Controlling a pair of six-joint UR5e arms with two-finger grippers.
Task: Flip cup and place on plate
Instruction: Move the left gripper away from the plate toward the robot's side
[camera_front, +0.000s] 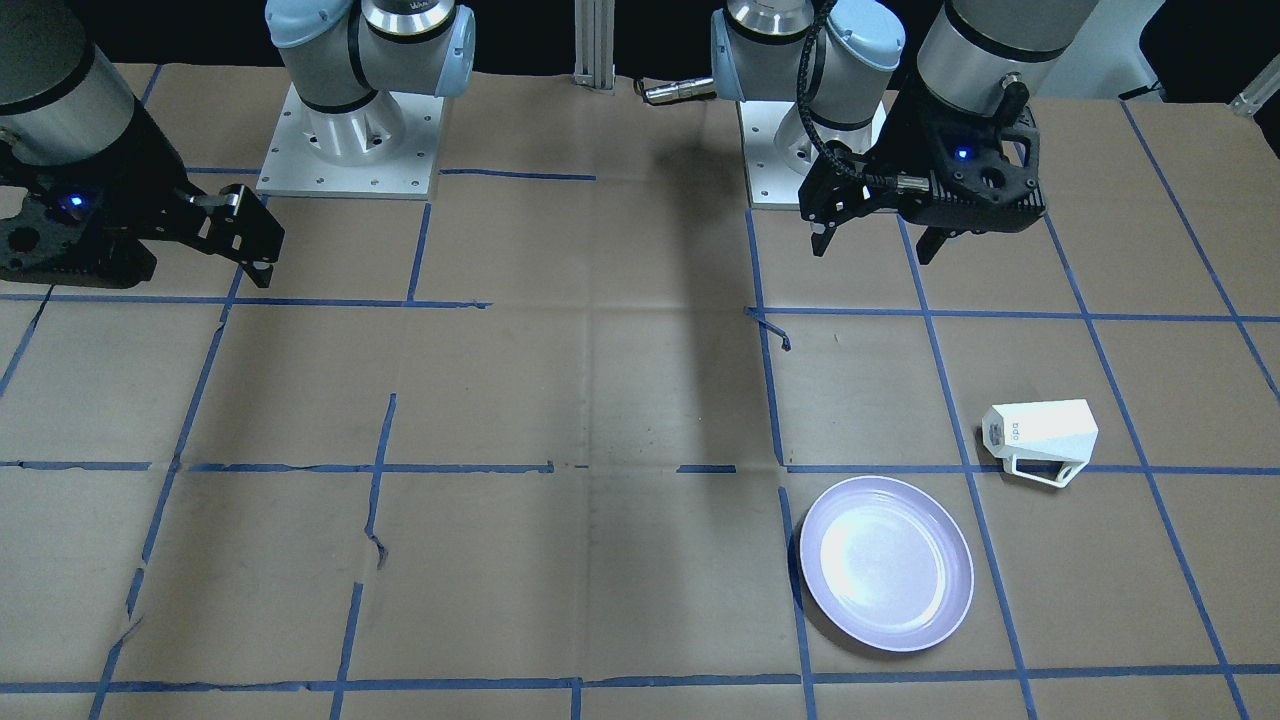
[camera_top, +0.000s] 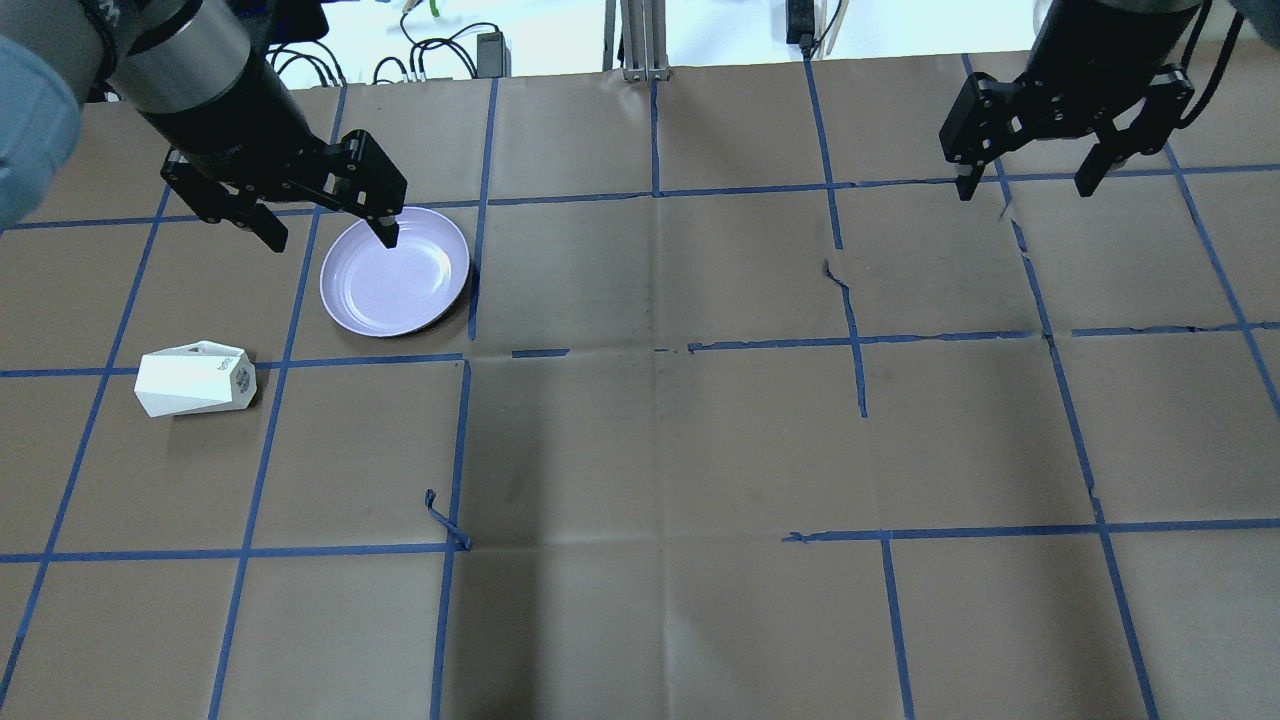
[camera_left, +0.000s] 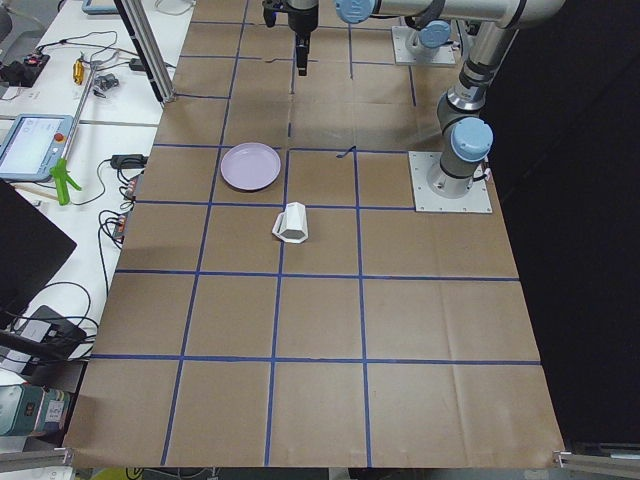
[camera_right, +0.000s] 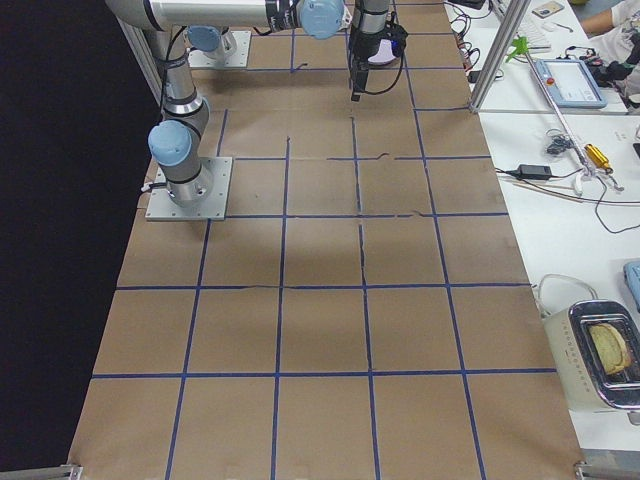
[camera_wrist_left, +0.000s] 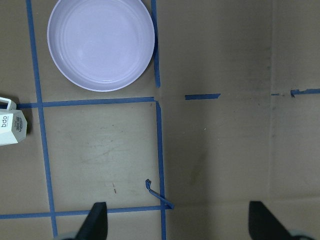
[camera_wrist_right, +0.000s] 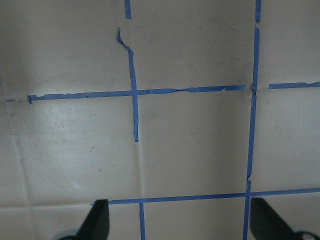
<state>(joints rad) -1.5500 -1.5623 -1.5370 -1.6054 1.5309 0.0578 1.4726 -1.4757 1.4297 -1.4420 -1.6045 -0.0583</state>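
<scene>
Closest to the robot's bases, both arms hung high above the surface (camera_top: 650, 450), a brown paper covering crossed by a grid of blue tape (camera_top: 660, 190). The left gripper (camera_front: 872, 253) pointed down with its fingers (camera_wrist_left: 98, 220) spread wide apart and nothing between them. In the left wrist view only bare paper and tape lay between the two fingertips. On the other side, the right gripper (camera_top: 1023, 189) hovered the same way. Its fingers (camera_wrist_right: 97, 217) were also parted and held nothing, with taped paper alone beneath them.

Farther out, on the robot's left side, the cup (camera_front: 1045, 432) lay tipped on its side on the surface, touched by neither arm. It rested at one of the tape lines. Its narrow base end, with the small dark lettering (camera_front: 1014, 433), pointed toward the middle of the surface, and its wide mouth faced the outer edge. The solid white handle (camera_front: 1042, 470) stuck out on the side away from the robot.

Beyond the cup, and somewhat nearer the centre, the plate (camera_front: 885, 565) sat flat on the surface within one taped square. It was clearly apart from the cup, its edge close beside a tape line on the centre side, and its glossy inside caught the light.
</scene>
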